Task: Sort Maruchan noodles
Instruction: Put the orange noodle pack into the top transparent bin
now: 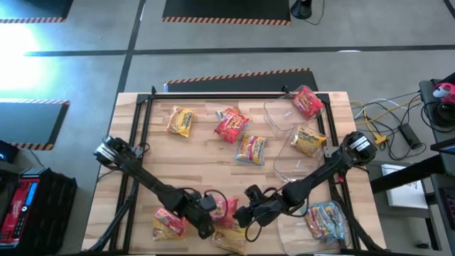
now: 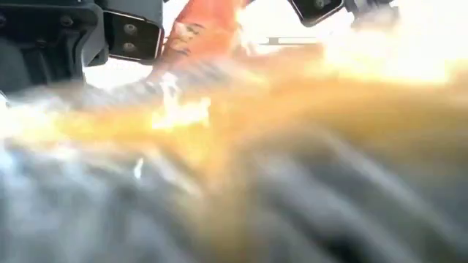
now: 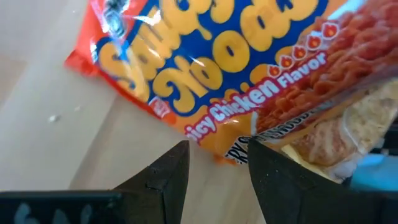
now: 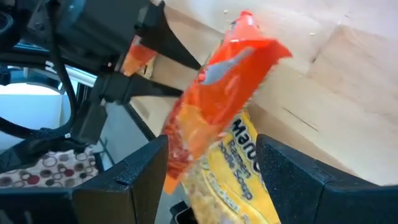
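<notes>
The left gripper stood part open at a red packet's edge; the right gripper stood spread, straddling that packet's other end.

I see my left gripper and right gripper meeting over a red packet at the table's near edge

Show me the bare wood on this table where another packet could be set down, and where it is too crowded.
Bare patches: the far left corner beside the yellow packet, and the middle strip between the far packets and the arms. Crowded: the near edge, where the left gripper and right gripper meet over a red packet, and the right side with the clear tubs.
</notes>
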